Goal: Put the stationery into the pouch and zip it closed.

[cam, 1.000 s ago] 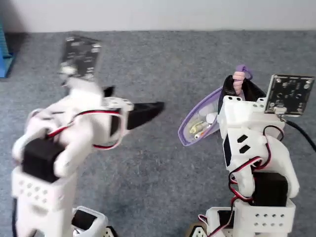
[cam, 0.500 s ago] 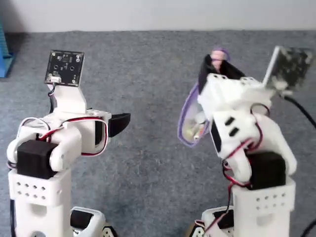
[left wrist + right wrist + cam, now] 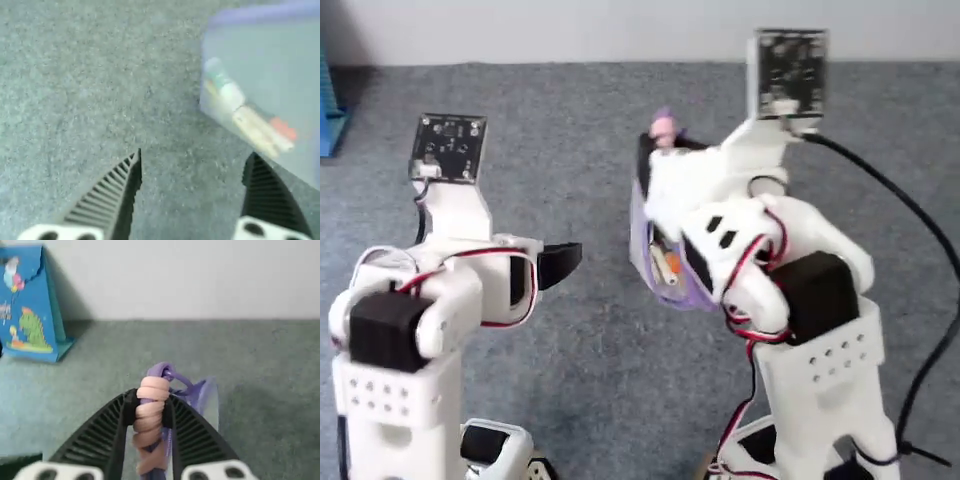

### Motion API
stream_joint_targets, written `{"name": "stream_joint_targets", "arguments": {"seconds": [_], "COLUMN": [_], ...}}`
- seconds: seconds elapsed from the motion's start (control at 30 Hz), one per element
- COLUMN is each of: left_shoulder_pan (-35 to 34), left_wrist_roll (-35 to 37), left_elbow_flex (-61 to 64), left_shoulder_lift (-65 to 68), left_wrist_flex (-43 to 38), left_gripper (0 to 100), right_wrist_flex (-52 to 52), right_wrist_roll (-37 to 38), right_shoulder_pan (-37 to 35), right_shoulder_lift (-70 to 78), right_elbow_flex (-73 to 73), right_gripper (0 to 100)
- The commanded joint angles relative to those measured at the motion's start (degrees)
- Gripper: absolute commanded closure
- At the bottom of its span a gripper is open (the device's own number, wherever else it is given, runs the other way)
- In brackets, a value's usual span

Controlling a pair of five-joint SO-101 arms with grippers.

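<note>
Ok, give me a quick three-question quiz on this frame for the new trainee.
1. True or false: the left tool is open and empty.
2. The right tool is shut on: A) the pink braided loop of the pouch; B) a ruler; C) nothing.
3. Fill in: the stationery lies ____ the pouch.
Key: 1 true; 2 A; 3 inside.
</note>
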Motion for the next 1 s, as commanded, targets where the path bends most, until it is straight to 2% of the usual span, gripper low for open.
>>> {"name": "stream_joint_targets", "arguments": {"seconds": [0.0,0.1,0.3,0.53,0.8,0.97], "left_shoulder_pan": [5.45,10.29,10.46,6.33,-3.69,-4.13], "left_wrist_roll": [1.14,1.23,0.62,-7.30,-9.41,-10.29], "left_elbow_flex": [-2.15,-0.84,-0.66,-1.19,1.63,6.90], "left_shoulder_lift": [-4.22,-5.98,-7.12,-10.29,-10.55,-10.55], "left_wrist_flex": [1.05,0.97,0.97,-1.93,-1.76,-2.11], "left_gripper": [70,70,70,70,70,70], "right_wrist_flex": [2.24,3.56,12.70,16.75,14.37,8.40], "right_wrist_roll": [-0.35,-0.44,-0.53,-0.44,-0.44,-0.09], "right_shoulder_pan": [-2.42,-3.47,-6.81,-6.55,-2.24,-2.15], "right_shoulder_lift": [0.04,0.13,-0.31,-0.48,0.13,0.13], "right_elbow_flex": [-3.69,-3.69,-3.69,-3.78,-8.62,-10.55], "right_gripper": [99.1,99.1,99.1,99.1,99.1,99.1]}}
